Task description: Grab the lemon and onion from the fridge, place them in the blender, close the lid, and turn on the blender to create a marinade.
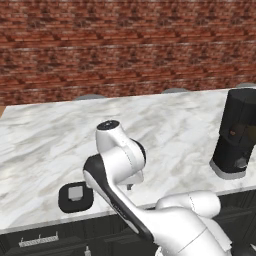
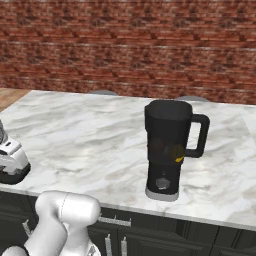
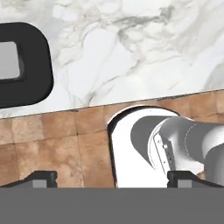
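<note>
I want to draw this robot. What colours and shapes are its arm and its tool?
The arm is glossy white, built of fat rounded tubes with dark bands at the joints and a black cap on top. The tool ends in two small dark blocky fingertips.

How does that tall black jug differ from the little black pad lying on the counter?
The blender stands tall and upright on a light grey base; the lid lies low and flat. The blender has a side handle and a front knob; the lid has only a grey square in its centre. Both are black and rest on the marble counter.

lid (image 1: 76, 197) left on counter (image 1: 45, 140), blender (image 1: 238, 132) right
</note>
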